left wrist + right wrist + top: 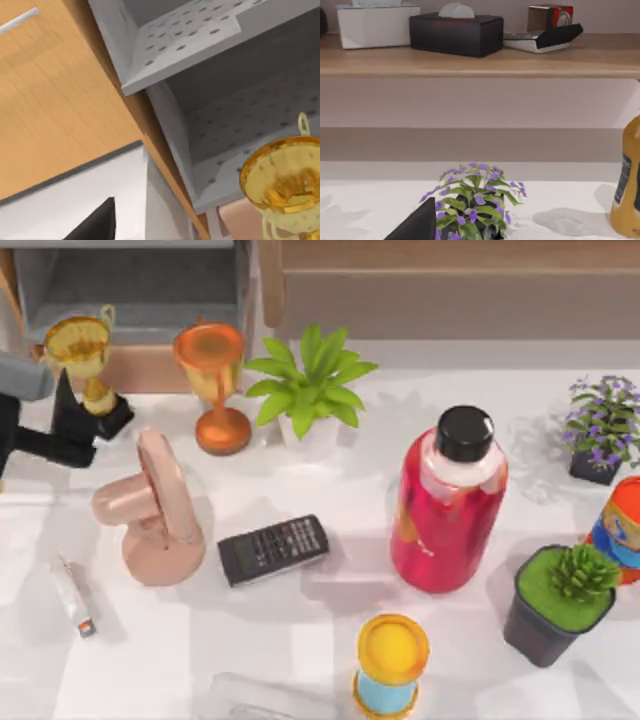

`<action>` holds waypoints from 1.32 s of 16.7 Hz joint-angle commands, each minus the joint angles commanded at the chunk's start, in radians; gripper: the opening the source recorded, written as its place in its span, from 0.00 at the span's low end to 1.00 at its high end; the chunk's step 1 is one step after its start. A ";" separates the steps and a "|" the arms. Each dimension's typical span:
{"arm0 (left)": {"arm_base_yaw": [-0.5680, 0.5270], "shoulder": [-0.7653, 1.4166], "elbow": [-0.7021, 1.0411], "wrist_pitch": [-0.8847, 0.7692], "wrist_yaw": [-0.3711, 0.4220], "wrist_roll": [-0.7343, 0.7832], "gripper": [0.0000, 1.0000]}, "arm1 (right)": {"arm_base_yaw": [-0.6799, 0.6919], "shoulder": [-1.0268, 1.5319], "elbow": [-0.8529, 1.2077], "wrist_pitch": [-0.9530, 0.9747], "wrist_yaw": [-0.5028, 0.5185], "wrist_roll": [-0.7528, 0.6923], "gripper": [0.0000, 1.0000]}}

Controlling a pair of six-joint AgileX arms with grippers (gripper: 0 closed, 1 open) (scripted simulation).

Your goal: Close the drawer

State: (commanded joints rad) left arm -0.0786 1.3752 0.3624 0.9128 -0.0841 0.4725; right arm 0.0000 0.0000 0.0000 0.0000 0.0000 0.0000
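The drawer (8, 300) is a narrow tan sliver at the top view's far left edge, left of the grey recess. In the left wrist view its light tan front panel (55, 100) carries a pale bar handle and lies beside the perforated grey shelves. My left gripper (68, 405) hovers at the table's back left, just in front of the cabinet and touching-close to the gold trophy (85, 355). A dark part of my left gripper (95, 222) pokes into its wrist view. My right gripper (417, 222) is parked facing a purple-flowered plant (475, 200).
The grey recess (130, 285) has a tan lip. An orange goblet (215, 380), green plant (310, 380), pink fan (155, 505), remote (272, 548), red bottle (450, 500), hourglass (392, 665) and potted succulent (565, 600) crowd the table. A wooden shelf (480, 60) holds tissue boxes.
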 joint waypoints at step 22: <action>0.793 0.613 0.072 0.625 0.844 1.117 1.00 | 0.000 0.000 0.000 0.000 0.000 0.000 1.00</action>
State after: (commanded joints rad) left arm 0.7149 1.9881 0.4345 1.5380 0.7595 1.5895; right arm 0.0000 0.0000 0.0000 0.0000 0.0000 0.0000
